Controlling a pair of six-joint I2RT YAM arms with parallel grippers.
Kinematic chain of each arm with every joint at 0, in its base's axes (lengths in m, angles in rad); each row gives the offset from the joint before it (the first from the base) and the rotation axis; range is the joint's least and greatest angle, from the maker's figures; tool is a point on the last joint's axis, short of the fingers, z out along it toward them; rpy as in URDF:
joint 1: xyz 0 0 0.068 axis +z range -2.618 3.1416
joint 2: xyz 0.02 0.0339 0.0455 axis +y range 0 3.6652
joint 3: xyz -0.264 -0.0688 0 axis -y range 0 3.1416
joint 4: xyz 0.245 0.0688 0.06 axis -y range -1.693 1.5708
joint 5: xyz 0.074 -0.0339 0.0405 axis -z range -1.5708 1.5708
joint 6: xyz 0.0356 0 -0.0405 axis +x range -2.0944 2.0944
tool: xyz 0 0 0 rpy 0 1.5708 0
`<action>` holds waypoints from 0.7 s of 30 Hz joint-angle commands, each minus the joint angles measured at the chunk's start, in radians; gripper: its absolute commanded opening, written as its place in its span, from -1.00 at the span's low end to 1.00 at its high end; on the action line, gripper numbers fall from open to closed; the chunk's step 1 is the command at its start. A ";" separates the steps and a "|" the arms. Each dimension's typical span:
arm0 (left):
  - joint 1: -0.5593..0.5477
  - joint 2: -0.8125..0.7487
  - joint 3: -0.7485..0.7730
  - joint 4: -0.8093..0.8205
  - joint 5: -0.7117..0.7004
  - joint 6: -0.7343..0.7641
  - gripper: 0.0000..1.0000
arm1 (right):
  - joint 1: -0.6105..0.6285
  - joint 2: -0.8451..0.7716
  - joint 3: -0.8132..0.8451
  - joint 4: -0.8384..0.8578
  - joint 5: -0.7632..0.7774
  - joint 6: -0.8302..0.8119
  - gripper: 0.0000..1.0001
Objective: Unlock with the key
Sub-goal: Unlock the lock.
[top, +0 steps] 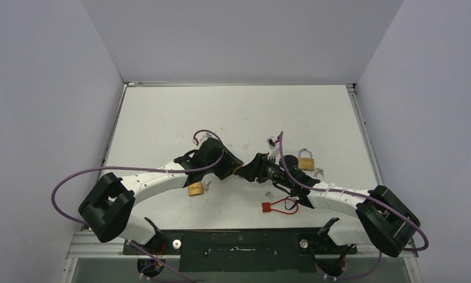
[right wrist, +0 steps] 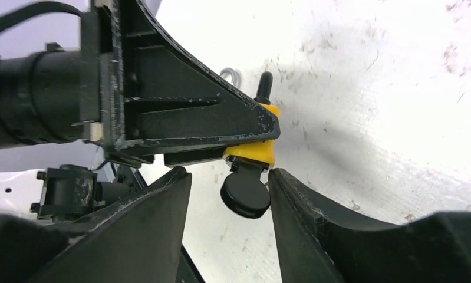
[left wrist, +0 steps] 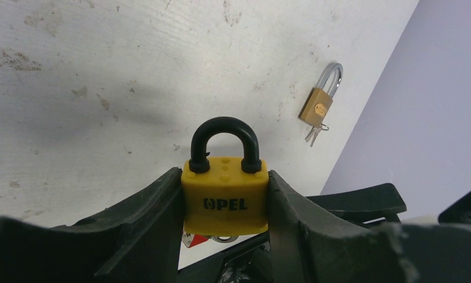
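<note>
My left gripper (left wrist: 224, 177) is shut on a yellow padlock (left wrist: 224, 200) marked OPEL and holds it above the table. Its black shackle (left wrist: 226, 132) stands closed. In the right wrist view a key with a round black head (right wrist: 244, 193) hangs from the underside of the padlock's body (right wrist: 253, 152). My right gripper (right wrist: 230, 177) is open, with the key head between its fingers, close to the right one and apart from the left one. In the top view both grippers meet at the table's middle, left (top: 231, 167) and right (top: 252, 171).
A brass padlock with keys (top: 196, 189) lies under the left arm. Another brass padlock with a silver shackle (top: 306, 160) lies right of the right gripper and also shows in the left wrist view (left wrist: 318, 105). A red tag with a cable (top: 268, 206) lies near the front edge.
</note>
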 commanded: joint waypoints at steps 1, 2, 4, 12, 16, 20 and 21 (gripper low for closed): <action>0.016 -0.041 0.042 0.067 0.014 0.003 -1.00 | -0.007 -0.072 -0.021 0.075 0.050 -0.026 0.03; 0.019 -0.041 0.045 0.068 0.017 0.004 -1.00 | -0.007 -0.073 -0.021 0.063 0.059 -0.025 0.00; 0.021 -0.043 0.050 0.067 0.022 0.007 -1.00 | -0.007 -0.067 -0.013 0.047 0.061 -0.029 -0.16; 0.035 -0.054 0.049 0.068 0.026 0.011 -1.00 | -0.004 -0.055 -0.014 0.044 0.055 -0.026 -0.01; 0.039 -0.053 0.051 0.075 0.025 0.004 -1.00 | 0.003 -0.059 -0.022 0.042 0.065 -0.019 0.15; 0.047 -0.058 0.044 0.079 0.013 -0.022 -1.00 | 0.017 -0.060 -0.033 0.052 0.084 -0.017 0.26; 0.047 -0.061 0.040 0.081 0.008 -0.034 -1.00 | 0.022 -0.059 -0.035 0.056 0.089 -0.019 0.28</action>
